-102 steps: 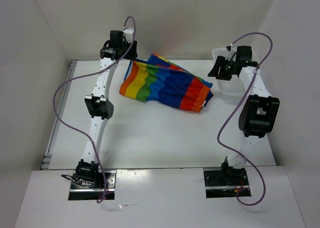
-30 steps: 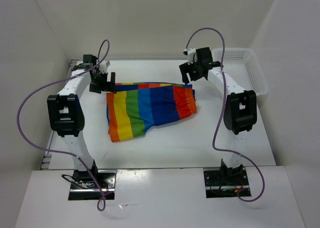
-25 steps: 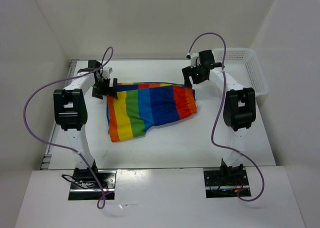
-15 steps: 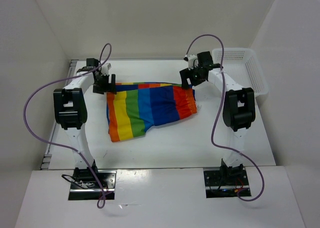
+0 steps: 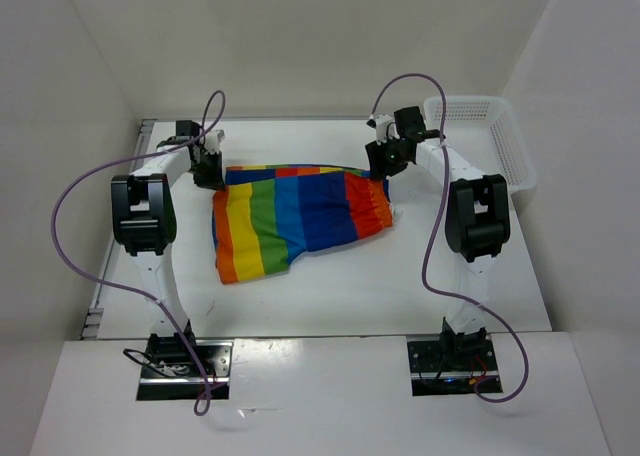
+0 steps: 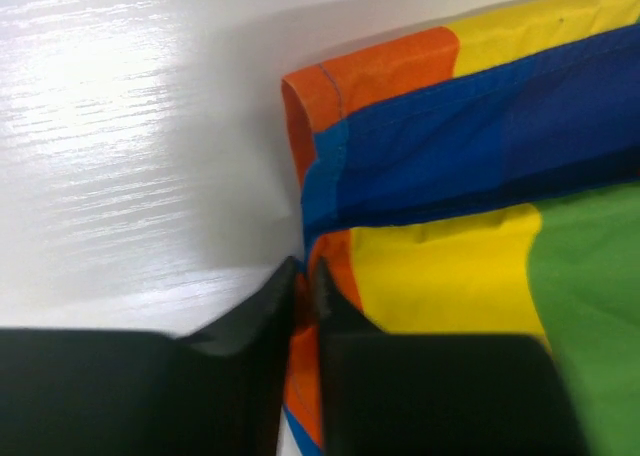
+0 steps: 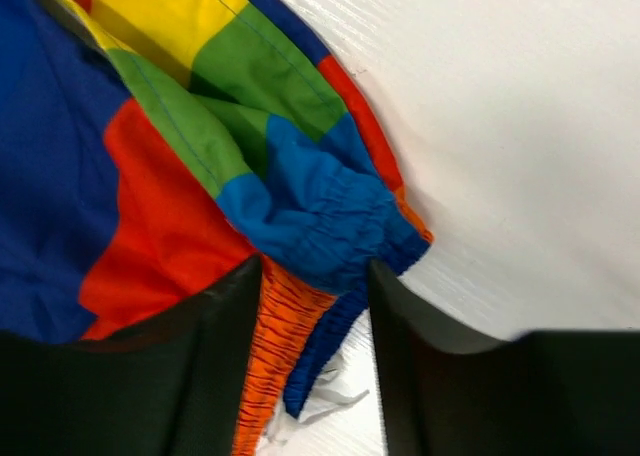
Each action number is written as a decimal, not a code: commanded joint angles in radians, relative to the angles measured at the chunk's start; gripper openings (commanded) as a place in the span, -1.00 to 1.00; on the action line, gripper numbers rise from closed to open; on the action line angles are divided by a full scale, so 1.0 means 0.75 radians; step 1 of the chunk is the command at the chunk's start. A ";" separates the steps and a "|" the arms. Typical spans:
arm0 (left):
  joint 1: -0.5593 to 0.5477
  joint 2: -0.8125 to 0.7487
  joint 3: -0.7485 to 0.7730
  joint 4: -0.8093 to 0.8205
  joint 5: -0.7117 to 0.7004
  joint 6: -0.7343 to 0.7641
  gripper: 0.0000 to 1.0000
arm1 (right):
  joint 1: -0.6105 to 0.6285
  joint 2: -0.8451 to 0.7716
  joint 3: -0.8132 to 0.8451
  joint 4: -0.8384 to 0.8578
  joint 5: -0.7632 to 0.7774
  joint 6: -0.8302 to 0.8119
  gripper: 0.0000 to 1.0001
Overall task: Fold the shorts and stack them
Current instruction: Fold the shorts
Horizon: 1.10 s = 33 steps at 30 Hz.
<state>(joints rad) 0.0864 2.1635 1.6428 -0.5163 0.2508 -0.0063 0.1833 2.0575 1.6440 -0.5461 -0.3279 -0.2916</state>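
- The shorts lie spread flat on the white table, toward its far side and between the two arms. Their stripes run red, orange, yellow, green and blue.
- The gathered waistband is at the right end of the shorts. The leg hems point left and toward the near edge.
- A white mesh plastic basket stands at the far right corner of the table. The shorts lie outside it, apart from its wall.
- The left gripper is down at the far left corner of the shorts. In the left wrist view its jaws are nearly together, with a thin orange edge of the cloth pinched between them.
- The right gripper is at the far right corner, over the waistband. In the right wrist view its jaws stand part-way apart astride the bunched blue and orange elastic, and whether they press it cannot be told.
- A white drawstring end shows on the table between the right fingers.
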 commanded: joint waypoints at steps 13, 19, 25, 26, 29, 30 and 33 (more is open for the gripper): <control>-0.017 -0.256 0.104 -0.181 0.020 0.008 -1.00 | -0.003 -0.035 -0.003 0.043 0.020 -0.040 -1.00; -0.072 -0.383 0.253 -0.340 -0.007 0.008 -1.00 | -0.003 -0.182 -0.146 -0.014 0.020 -0.110 -1.00; -0.111 -0.290 0.485 -0.338 0.087 0.008 -1.00 | -0.003 -0.258 -0.249 -0.027 0.032 -0.135 -1.00; -0.111 -0.263 0.519 -0.338 0.103 0.008 -1.00 | -0.015 -0.258 -0.249 -0.027 0.044 -0.135 -1.00; -0.123 -0.152 0.625 -0.271 0.103 0.008 -1.00 | -0.058 -0.258 -0.249 -0.027 0.032 -0.135 -1.00; -0.123 -0.085 0.652 -0.271 0.115 0.008 -1.00 | -0.072 -0.258 -0.249 -0.027 0.032 -0.114 -1.00; -0.123 0.070 0.742 -0.214 0.134 0.008 -1.00 | -0.105 -0.244 -0.237 -0.027 -0.001 -0.102 -1.00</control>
<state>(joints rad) -0.0074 2.0933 2.1448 -0.7155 0.3191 -0.0040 0.1387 1.9266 1.4635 -0.5606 -0.3210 -0.3717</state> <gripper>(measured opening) 0.009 0.019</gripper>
